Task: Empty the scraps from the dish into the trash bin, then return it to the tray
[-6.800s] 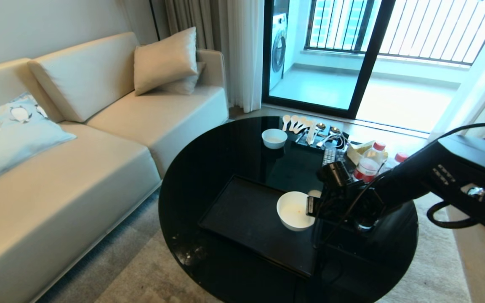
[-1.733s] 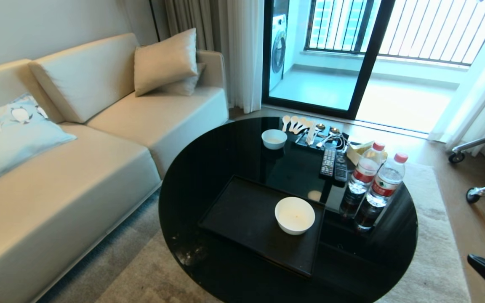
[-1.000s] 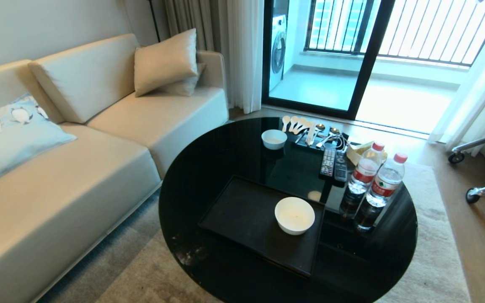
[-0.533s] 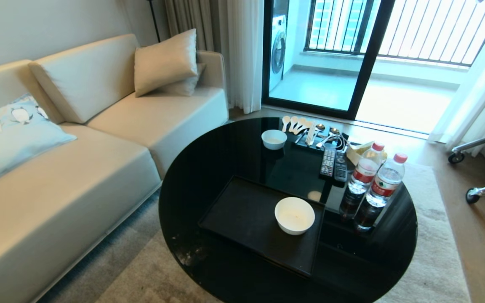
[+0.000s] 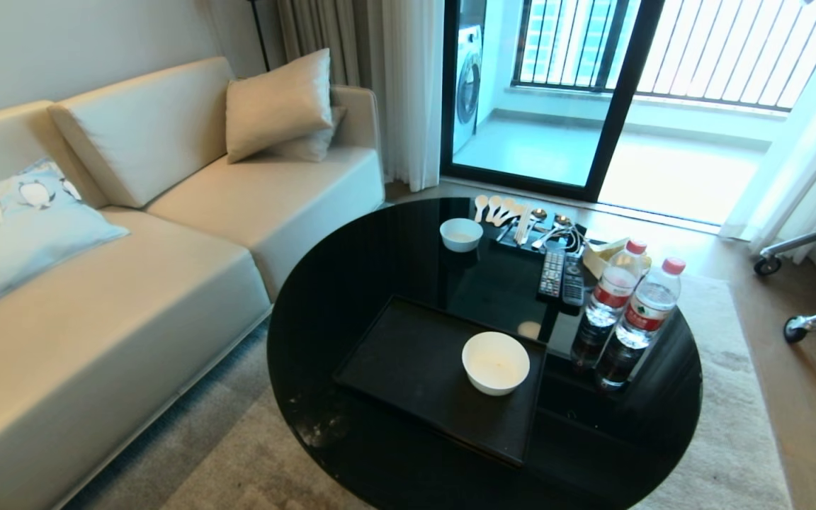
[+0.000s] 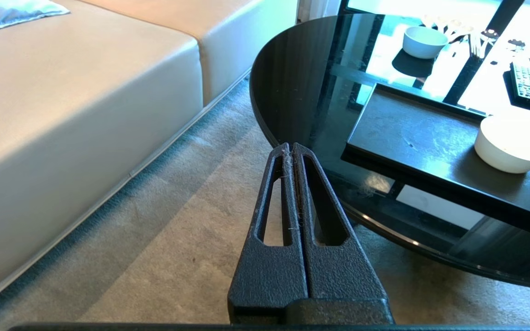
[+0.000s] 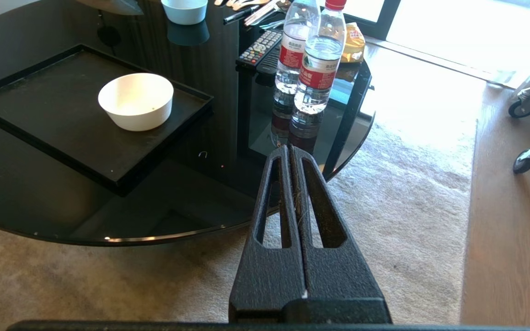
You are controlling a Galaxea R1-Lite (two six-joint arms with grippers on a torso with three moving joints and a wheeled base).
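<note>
Gone from over the round black glass table [image 5: 380,269] is the right arm, which reached in beside the dish [image 5: 496,362] several seconds ago; the head view now shows neither arm. That dish, a plain white deep-sided ceramic bowl, stands upright on the tray [image 5: 408,361], a flat matte black rectangle with a low raised rim, near the tray's right end and apart from its edges. Its inside looks nearly bare (only a faint speck or two shows). The right gripper [image 7: 290,148], coarse black textured plastic with slotted fingers, hangs beyond the table's near-right edge above the pale carpet [image 7: 384,193], its fingers pressed together on nothing. The left gripper [image 6: 289,145] sits likewise off the table's near-left edge, fingers closed and empty. Behind the tray stand two clear ribbed water bottles [image 5: 631,319] with red caps, two remotes [image 5: 561,275], and a smaller bluish-white bowl [image 5: 461,233].
</note>
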